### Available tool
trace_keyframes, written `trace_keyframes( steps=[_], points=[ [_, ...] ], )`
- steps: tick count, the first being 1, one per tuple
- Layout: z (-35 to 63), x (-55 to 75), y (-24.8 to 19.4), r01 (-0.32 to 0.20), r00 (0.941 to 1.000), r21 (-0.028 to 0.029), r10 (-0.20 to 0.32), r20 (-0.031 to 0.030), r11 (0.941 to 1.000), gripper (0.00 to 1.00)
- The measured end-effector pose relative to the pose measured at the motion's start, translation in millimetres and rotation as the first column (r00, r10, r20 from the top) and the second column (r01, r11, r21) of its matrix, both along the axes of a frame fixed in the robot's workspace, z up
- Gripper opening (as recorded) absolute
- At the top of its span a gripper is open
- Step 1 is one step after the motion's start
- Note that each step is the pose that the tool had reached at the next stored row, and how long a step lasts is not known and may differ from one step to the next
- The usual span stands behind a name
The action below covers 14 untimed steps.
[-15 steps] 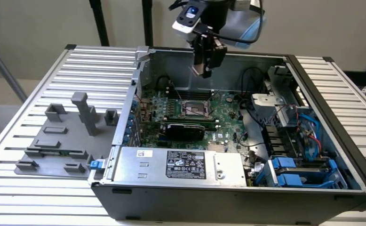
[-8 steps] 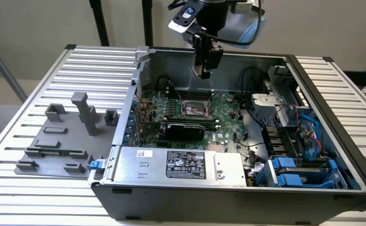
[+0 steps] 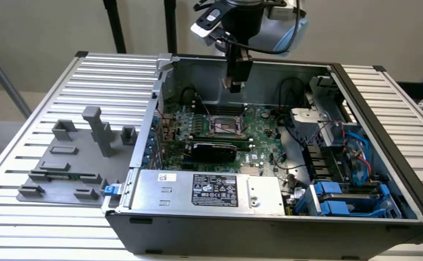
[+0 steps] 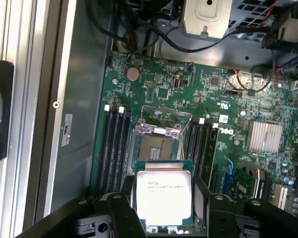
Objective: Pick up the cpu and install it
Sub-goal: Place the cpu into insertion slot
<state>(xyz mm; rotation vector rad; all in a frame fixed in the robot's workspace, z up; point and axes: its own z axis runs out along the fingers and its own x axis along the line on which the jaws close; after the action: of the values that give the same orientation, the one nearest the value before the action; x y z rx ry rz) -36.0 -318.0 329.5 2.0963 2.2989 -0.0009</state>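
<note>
While gripper [image 3: 233, 85] pinches cpu [image 4: 164, 193] edges, socket [image 4: 157, 147] uncovered

Black gripper [image 3: 235, 84], black arm [image 3: 242, 19] — white, blue fittings [image 3: 205, 23]

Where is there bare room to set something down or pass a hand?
Bare: table slats behind the grey fixture, and slats on the exterior view's right of the case. Crowded: inside the case, cables and board, gripper holding the chip above.

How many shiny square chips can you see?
1. The cpu is held between the gripper's fingers, above the green motherboard, near its open socket. Another could hide under the cables.
</note>
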Motion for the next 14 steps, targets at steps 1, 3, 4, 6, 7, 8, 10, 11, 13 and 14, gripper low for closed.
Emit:
trace_keyframes(
  steps=[1, 3, 4, 6, 7, 8, 10, 11, 13, 14],
  points=[
    [-0.5, 0.0, 0.0, 0.018, 0.9998, 0.0, -0.018, 0.0, 0.9998, 0.55],
    [-1.4, 0.0, 0.0, 0.054, 0.9985, 0.0001, -0.054, 0.0, 0.9985, 0.55],
    [-1.8, 0.0, 0.0, 0.072, 0.9974, 0.0, -0.072, 0.0, 0.9974, 0.55],
    [-2.9, 0.0, 0.0, 0.108, 0.9941, 0.0001, -0.108, 0.0, 0.9941, 0.55],
    [-3.6, 0.0, 0.0, 0.126, 0.992, 0.0002, -0.126, 0.0, 0.992, 0.55],
    [-4.3, 0.0, 0.0, 0.141, 0.99, 0.0002, -0.141, 0.0001, 0.99, 0.55],
    [-5.4, -0.1, -0.3, 0.15, 0.9887, 0.0001, -0.15, 0.0, 0.9887, 0.55],
    [-5.5, -0.1, -0.3, 0.15, 0.9887, -0.0002, -0.15, -0.0001, 0.9887, 0.55],
    [-5.8, -0.1, -0.3, 0.15, 0.9887, -0.0004, -0.15, -0.0001, 0.9887, 0.55],
    [-6.3, -0.1, -0.3, 0.15, 0.9887, -0.0003, -0.15, 0.0001, 0.9887, 0.55]
  ],
)
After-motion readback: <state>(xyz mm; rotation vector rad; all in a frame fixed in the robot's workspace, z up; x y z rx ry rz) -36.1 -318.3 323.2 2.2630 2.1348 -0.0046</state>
